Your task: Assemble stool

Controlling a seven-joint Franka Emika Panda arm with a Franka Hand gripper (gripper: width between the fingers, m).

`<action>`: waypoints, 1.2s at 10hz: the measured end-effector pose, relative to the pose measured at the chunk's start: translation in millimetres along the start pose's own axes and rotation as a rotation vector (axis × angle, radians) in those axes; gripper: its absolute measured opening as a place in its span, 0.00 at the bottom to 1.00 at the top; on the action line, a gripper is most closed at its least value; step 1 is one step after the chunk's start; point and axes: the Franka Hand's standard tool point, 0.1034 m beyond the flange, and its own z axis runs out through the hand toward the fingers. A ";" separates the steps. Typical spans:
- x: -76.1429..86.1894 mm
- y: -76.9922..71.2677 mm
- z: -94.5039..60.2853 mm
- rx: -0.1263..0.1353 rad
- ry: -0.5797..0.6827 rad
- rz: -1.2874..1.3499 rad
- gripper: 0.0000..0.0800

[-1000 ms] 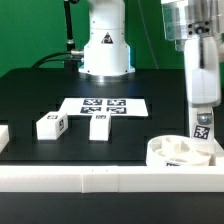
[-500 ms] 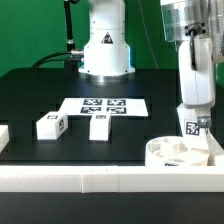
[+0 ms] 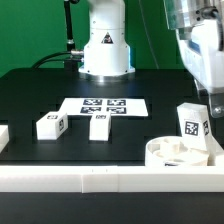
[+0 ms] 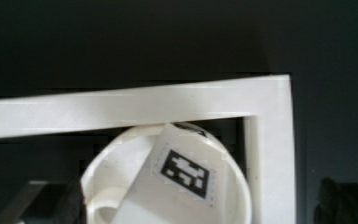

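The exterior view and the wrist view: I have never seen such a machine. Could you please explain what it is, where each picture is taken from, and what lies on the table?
The machine is a white robot arm building a small stool. The exterior view comes from a camera standing off the arm. The wrist view comes from a camera on the arm's wrist, looking down at the work. On the black table lie two loose legs, each with a square tag, and the flat marker board, which is no part of the stool. The round seat sits in a corner of the white rails. A third leg stands at the seat, below the arm. The arm is not holding it.
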 end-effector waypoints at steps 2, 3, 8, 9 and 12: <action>0.1 0.3 0.3 -0.002 0.001 -0.223 0.81; -4.2 1.4 -0.8 -0.076 -0.004 -0.454 0.81; -9.8 -6.2 -12.4 -0.119 -0.004 -1.099 0.81; -9.6 -6.2 -12.4 -0.120 -0.009 -1.192 0.81; -2.9 -5.0 -7.0 -0.123 -0.024 -1.650 0.81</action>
